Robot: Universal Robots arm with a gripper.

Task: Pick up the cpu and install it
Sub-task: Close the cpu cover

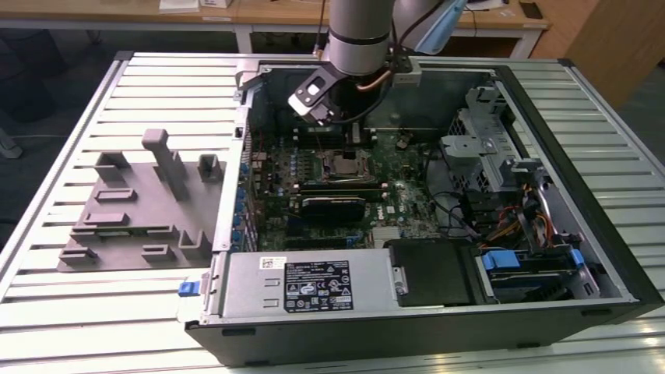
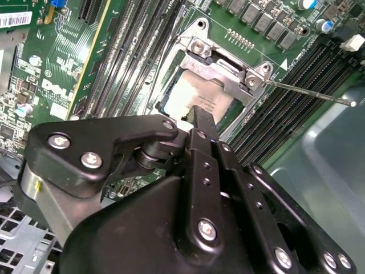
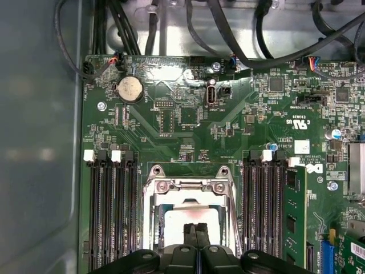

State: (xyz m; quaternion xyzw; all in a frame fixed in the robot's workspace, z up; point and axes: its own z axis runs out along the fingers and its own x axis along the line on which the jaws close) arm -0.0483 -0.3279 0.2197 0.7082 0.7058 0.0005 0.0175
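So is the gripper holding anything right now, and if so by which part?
Nothing seems held: the gripper has its fingers shut together, tips over the cpu, which lies in the socket.

Fine print on the power supply label (image 1: 317,285) seems illegible.

Open computer case (image 1: 416,336) on slatted table (image 1: 613,101) — grey fixture (image 1: 124,234) beside
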